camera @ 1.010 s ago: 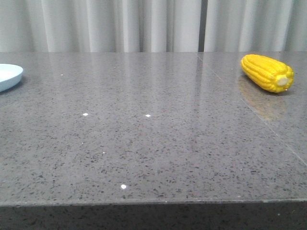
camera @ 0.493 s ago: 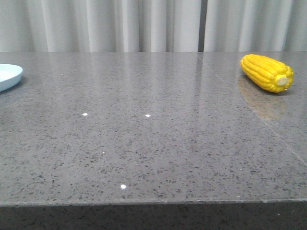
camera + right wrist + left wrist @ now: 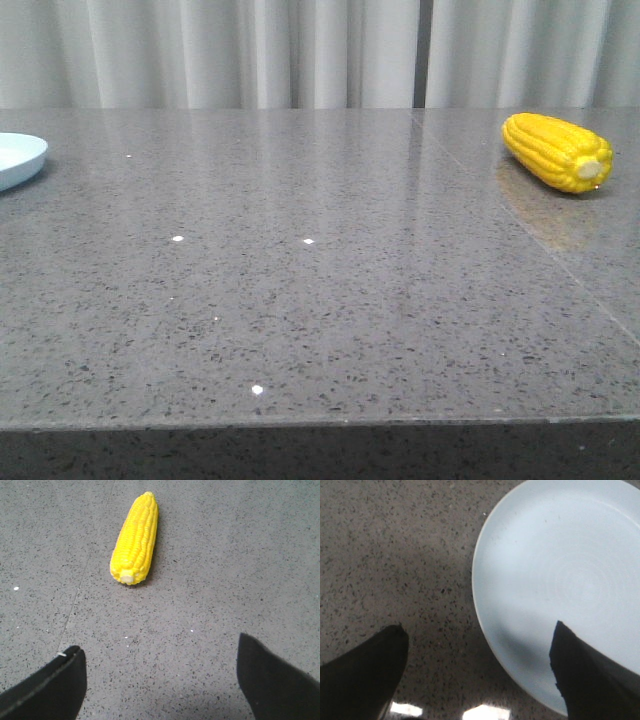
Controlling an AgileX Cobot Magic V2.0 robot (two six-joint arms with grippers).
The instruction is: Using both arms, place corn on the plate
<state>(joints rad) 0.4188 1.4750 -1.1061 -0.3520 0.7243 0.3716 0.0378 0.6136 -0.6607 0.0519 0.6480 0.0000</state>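
Note:
The yellow corn (image 3: 558, 151) lies on its side at the far right of the grey table, its pale cut end toward the front. The right wrist view shows the corn (image 3: 135, 540) lying some way ahead of my right gripper (image 3: 159, 650), which is open and empty above the table. The pale blue-white plate (image 3: 18, 159) sits at the far left edge, mostly cut off. In the left wrist view my left gripper (image 3: 479, 632) is open and empty, one finger (image 3: 585, 675) over the plate (image 3: 560, 575) and the other over the table. Neither gripper shows in the front view.
The speckled grey stone table (image 3: 300, 280) spreads between plate and corn, with a seam line (image 3: 520, 225) running near the corn. White curtains (image 3: 300, 50) hang behind the far edge. The table's front edge (image 3: 300, 425) is near the camera.

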